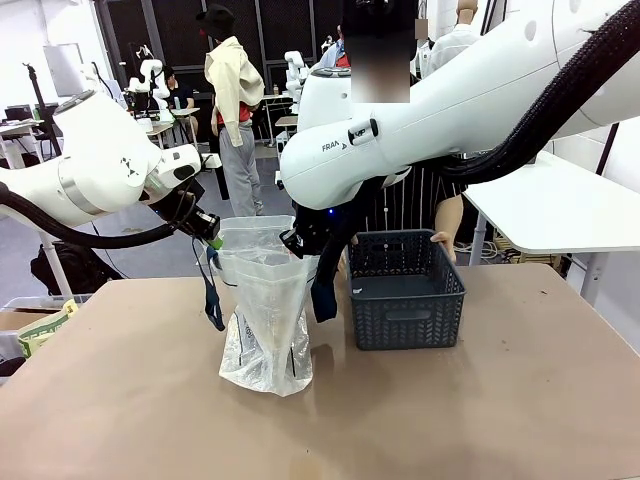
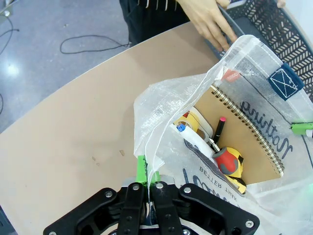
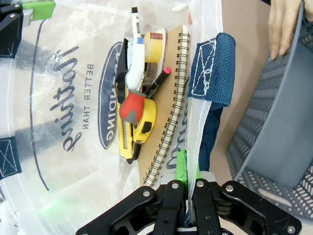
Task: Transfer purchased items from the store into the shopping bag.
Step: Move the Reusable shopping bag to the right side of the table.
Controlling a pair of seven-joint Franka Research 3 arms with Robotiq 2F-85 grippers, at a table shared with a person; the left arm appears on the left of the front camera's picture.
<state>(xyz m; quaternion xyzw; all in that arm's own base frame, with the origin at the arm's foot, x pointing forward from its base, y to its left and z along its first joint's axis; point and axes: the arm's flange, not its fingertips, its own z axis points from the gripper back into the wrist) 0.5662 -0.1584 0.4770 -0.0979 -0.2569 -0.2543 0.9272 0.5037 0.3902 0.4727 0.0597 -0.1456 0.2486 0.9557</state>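
The shopping bag [image 1: 266, 320] stands upright on the table, translucent white with navy handles. My left gripper [image 1: 207, 228] is shut on its left rim and my right gripper [image 1: 298, 240] is shut on its right rim, so the mouth is held wide. The left wrist view shows my left gripper [image 2: 148, 176] pinching the plastic. Purchased items lie inside: a brown spiral notebook [image 2: 239, 127], a yellow tape roll [image 2: 193, 122], a pen [image 2: 219, 128] and a yellow and red tool [image 2: 230, 164]. My right gripper [image 3: 188, 172] clamps the rim beside the notebook [image 3: 168, 112]. The store [image 1: 405, 290], a dark grey lattice basket, stands right of the bag.
A person stands behind the basket with a hand [image 1: 443, 240] on its far rim, the other hand close to the bag's mouth. A navy handle [image 3: 213, 66] hangs over the bag's edge. Bare brown table [image 1: 480, 420] stretches in front.
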